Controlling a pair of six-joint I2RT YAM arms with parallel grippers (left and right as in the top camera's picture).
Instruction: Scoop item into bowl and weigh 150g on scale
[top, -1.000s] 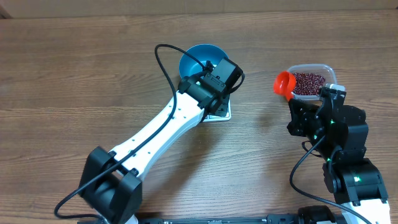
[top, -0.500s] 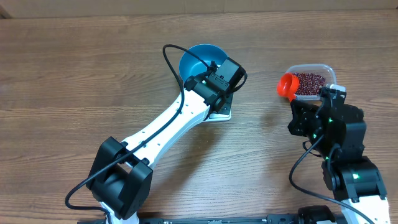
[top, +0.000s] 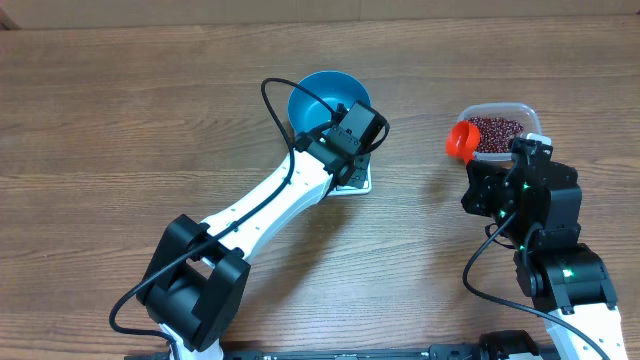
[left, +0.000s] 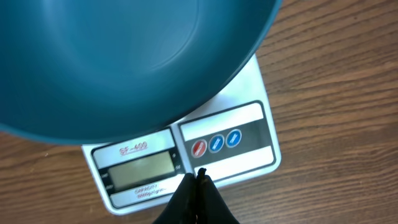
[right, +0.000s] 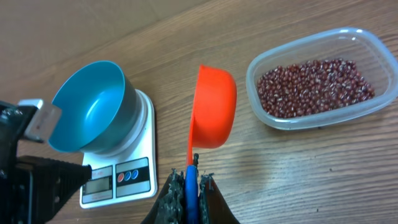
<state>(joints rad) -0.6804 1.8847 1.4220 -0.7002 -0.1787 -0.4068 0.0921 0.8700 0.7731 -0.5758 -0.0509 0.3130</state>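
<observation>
left gripper pinched together over scale buttons; right gripper clamped on orange scoop handle.

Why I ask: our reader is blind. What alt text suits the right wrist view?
The right tool, shut on the handle of an orange plastic scoop, holds it between a clear plastic tub of small red-brown beans at image right and a round blue bowl on a flat white kitchen scale at image left.

Likely a robotics lab: cabled left arm and right arm mounted at the edge of a wood-grain counter carrying a white scale
</observation>
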